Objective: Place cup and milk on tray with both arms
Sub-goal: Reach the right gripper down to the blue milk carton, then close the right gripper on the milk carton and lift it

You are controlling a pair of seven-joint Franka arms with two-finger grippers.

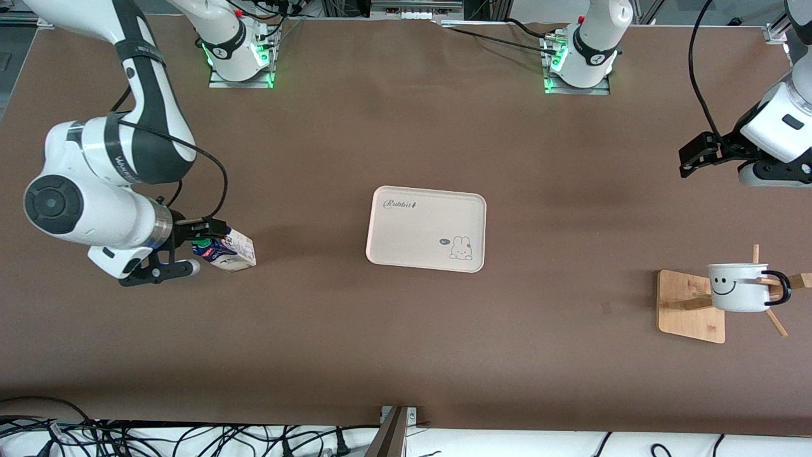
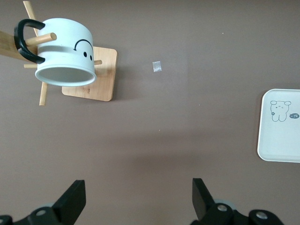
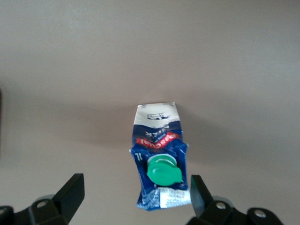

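Observation:
The milk [image 1: 233,252], a blue and white carton with a green cap, is on the table toward the right arm's end. My right gripper [image 1: 193,249] is open above its capped end. In the right wrist view the milk [image 3: 159,159] appears between the fingers [image 3: 199,193], closer to one, and neither visibly presses on it. The cup [image 1: 739,287] hangs by its black handle on a peg of the wooden rack [image 1: 688,309] toward the left arm's end. My left gripper [image 1: 703,156] is open and empty, above bare table, farther from the camera than the rack. The cream tray [image 1: 426,228] lies mid-table, with nothing on it.
In the left wrist view the cup [image 2: 65,51] and rack [image 2: 98,82] show off to one side, the tray's corner [image 2: 281,131] at the edge, and a small pale scrap [image 2: 157,67] on the table. Cables lie along the table's near edge [image 1: 190,438].

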